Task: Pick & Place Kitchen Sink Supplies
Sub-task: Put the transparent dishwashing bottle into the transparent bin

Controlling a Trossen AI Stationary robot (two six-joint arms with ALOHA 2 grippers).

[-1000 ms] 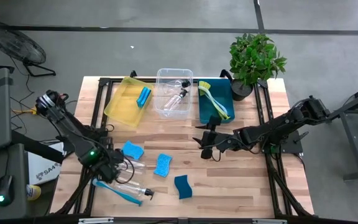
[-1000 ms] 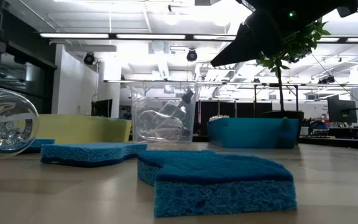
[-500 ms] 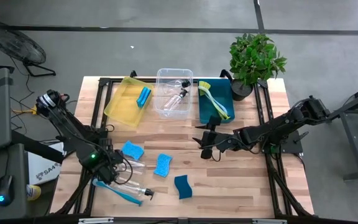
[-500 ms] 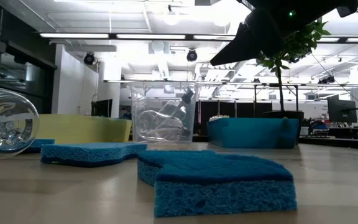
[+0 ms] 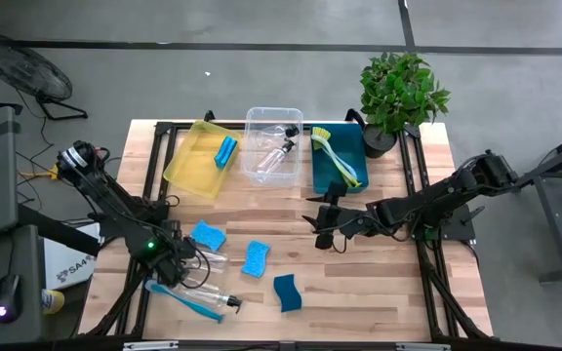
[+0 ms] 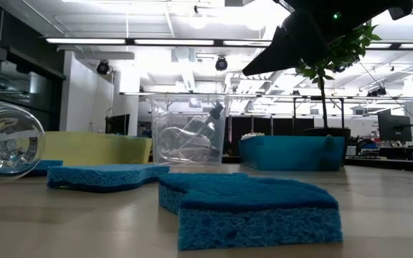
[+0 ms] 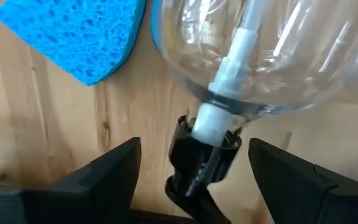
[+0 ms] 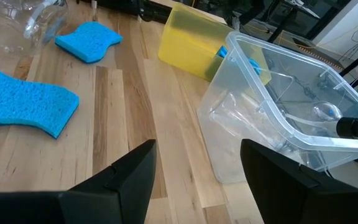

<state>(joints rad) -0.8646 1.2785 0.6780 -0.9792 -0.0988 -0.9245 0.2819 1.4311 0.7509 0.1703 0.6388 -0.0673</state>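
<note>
A wooden table (image 5: 359,283) stands on a grey concrete floor, with a potted plant (image 5: 399,93) at its far right corner. Along the far edge sit three bins side by side: a yellow bin (image 5: 185,166) holding a blue sponge, a clear bin (image 5: 254,127) with a bottle lying inside, and a teal bin (image 5: 322,174) with a yellow-green dish brush (image 5: 336,156) in it.

The right arm reaches in over the middle of the table; the right gripper (image 5: 320,226) hangs just in front of the teal bin, its fingers spread apart and holding nothing. The left gripper (image 7: 191,180) is low at the near left, its fingers (image 7: 110,168) wide open on either side of the black pump top of a clear bottle (image 7: 272,56) lying on the wood, not clamped on it.

Close by lie a blue brush (image 5: 179,297) and a second pump bottle (image 5: 220,300). Three blue sponges (image 5: 256,258) are spread over the near middle of the table.
</note>
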